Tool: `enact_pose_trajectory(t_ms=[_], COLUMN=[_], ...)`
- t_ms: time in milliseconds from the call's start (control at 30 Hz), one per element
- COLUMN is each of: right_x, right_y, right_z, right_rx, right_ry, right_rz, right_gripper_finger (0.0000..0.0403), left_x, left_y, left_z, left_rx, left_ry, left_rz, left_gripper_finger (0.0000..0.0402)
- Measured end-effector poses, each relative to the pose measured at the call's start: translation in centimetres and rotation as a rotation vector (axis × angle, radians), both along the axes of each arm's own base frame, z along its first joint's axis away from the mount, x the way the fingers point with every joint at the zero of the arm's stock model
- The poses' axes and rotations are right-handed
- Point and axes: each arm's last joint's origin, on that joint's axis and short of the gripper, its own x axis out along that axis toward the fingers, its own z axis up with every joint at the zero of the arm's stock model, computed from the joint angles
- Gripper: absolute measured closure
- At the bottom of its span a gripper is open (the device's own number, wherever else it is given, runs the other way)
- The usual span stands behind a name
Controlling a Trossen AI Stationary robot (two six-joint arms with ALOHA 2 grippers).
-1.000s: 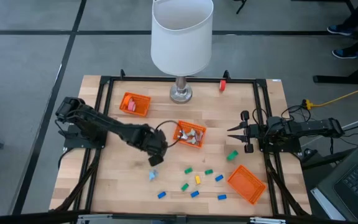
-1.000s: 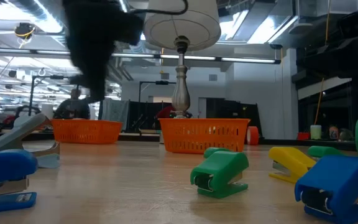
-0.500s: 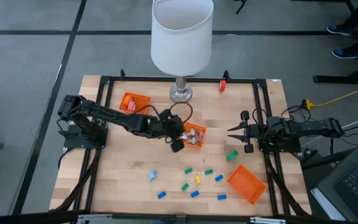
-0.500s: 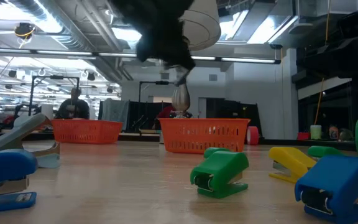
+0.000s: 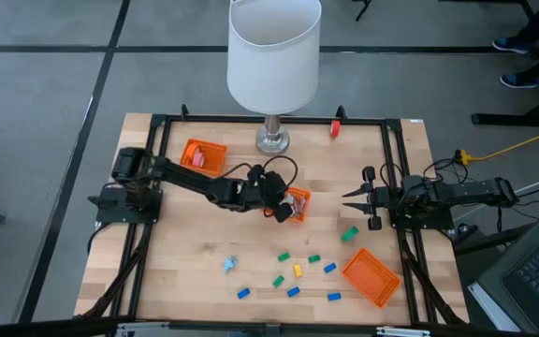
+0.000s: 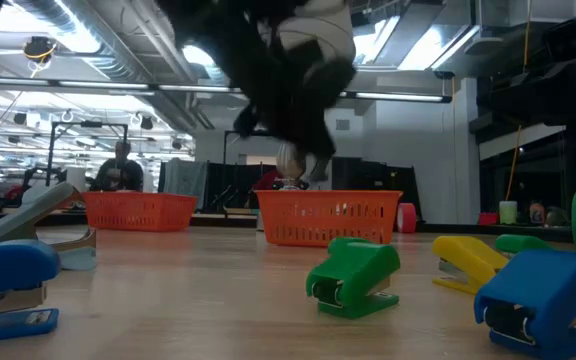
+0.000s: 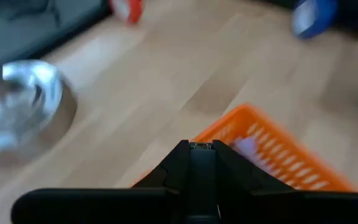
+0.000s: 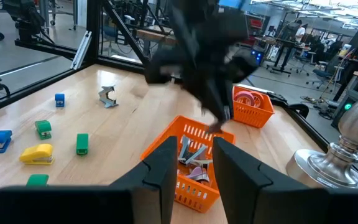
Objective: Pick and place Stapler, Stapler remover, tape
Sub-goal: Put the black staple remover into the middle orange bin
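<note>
From above, left gripper [image 5: 284,208] hung over the middle orange basket [image 5: 295,203], just in front of the lamp base [image 5: 271,141]; whether its fingers were parted or closed could not be told. Right gripper [image 5: 348,197] waited right of that basket, fingers spread, gripping nothing. Pink tape [image 5: 196,158] lay in a second basket [image 5: 203,156] left of the lamp base; a third basket [image 5: 371,277] lay well away at front right. Small staplers [image 5: 297,270] were scattered on the table [image 5: 185,271] in front of the lamp.
Low view: the dark arm blurred above the middle basket [image 6: 330,217]; a green stapler [image 6: 356,278] stood nearer the camera.
Left wrist: basket rim [image 7: 278,152] just past the gripper [image 7: 202,177], lamp base [image 7: 21,106] beside.
Right wrist: silvery staple removers [image 8: 193,156] in the middle basket [image 8: 188,163], tape [image 8: 247,98] in the farther basket [image 8: 252,106]
</note>
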Motion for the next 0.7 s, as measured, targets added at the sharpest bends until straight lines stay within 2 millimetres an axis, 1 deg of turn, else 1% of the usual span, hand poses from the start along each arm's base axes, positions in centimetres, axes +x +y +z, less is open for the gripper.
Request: enact_pose_trajectory(t_ms=[100, 233, 500, 700], right_x=[0.0, 0.0, 0.0, 0.0], right_y=[0.0, 0.0, 0.0, 0.0], right_z=[0.0, 0.0, 0.0, 0.0], right_rx=[0.0, 0.0, 0.0, 0.0], right_ry=[0.0, 0.0, 0.0, 0.0], right_rz=[0.0, 0.0, 0.0, 0.0], right_gripper_finger=[0.0297, 0.0297, 0.0297, 0.0297], left_x=[0.2, 0.4, 0.3, 0.3], left_y=[0.4, 0.8, 1.8, 1.8], left_z=[-1.1, -1.8, -2.1, -2.2], left_rx=[-0.016, -0.047, -0.121, -0.136], left_ry=[0.02, 0.027, 0.03, 0.035], left_rz=[0.021, 0.02, 0.054, 0.029], left_gripper_finger=[0.0356, 0.0354, 0.0337, 0.0333])
